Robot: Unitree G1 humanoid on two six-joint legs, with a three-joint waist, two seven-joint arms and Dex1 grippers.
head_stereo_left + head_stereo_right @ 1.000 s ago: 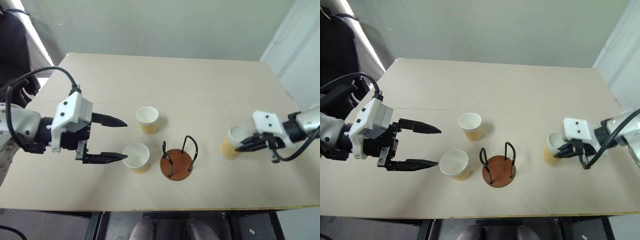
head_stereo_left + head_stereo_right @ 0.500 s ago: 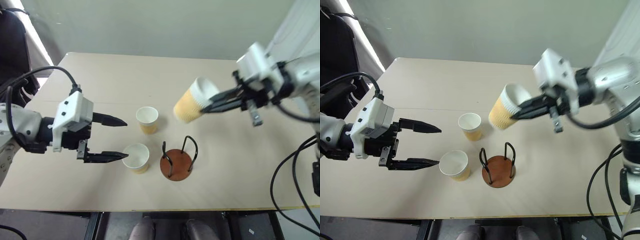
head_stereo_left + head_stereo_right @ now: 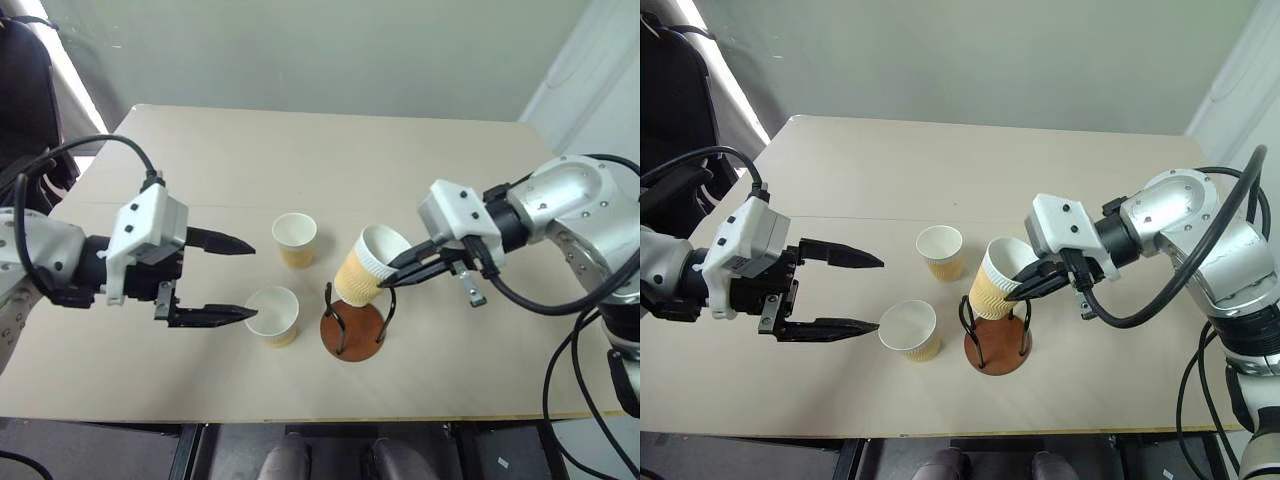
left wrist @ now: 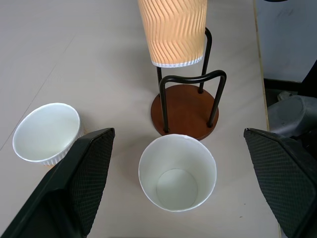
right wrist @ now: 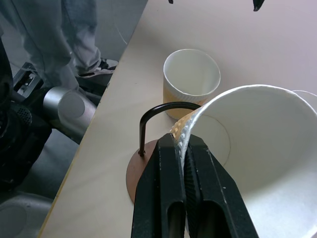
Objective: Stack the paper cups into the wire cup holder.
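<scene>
The near cup [image 3: 273, 315] stands on the table [image 3: 420, 170] just off the wide-open left gripper [image 3: 232, 279]. Beside it is the holder [image 3: 354, 329]. Above the holder, the right gripper [image 3: 392, 277] pinches the rim of a tilted cup [image 3: 366, 265]. Farther back stands the third cup [image 3: 295, 239].

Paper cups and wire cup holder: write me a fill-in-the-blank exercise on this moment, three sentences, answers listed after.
1. The right gripper pinches the rim of a paper cup held tilted above the ____.
2. ____ other paper cups stand upright on the table.
3. The left gripper hangs beside the nearer standing cup with its jaws ____.

Missing words: wire cup holder; two; open
</scene>
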